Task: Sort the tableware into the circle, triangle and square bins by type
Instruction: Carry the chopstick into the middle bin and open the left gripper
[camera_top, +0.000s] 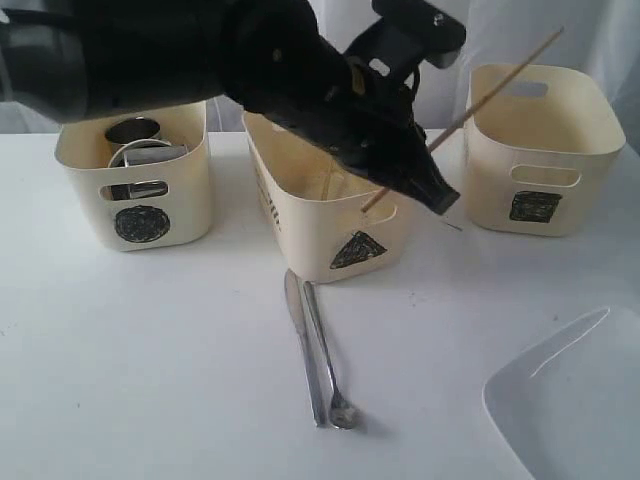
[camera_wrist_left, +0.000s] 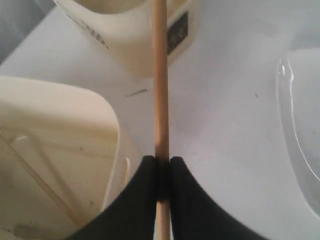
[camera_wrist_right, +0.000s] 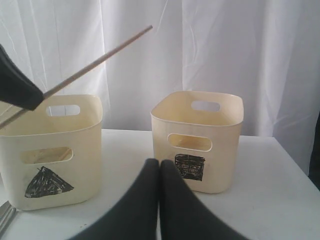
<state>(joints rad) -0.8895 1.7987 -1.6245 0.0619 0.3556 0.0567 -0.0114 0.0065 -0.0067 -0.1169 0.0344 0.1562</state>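
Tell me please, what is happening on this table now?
The left arm's fingers are shut on a wooden chopstick, held tilted at the rim of the triangle bin. The circle bin holds steel tableware. Steel cutlery lies on the table before the triangle bin. The right arm's fingers are shut and empty.

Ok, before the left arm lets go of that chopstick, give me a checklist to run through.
1. Left tool shut on thin wooden chopstick: ok.
2. Chopstick's lower end inside cream triangle-marked plastic bin: cannot tell.
3. Upper end clear of cream square-marked plastic bin: ok.
4. Right tool shut, empty: ok.
5. Cutlery all binned: not ok; steel knife and steel spoon lie on the white table.
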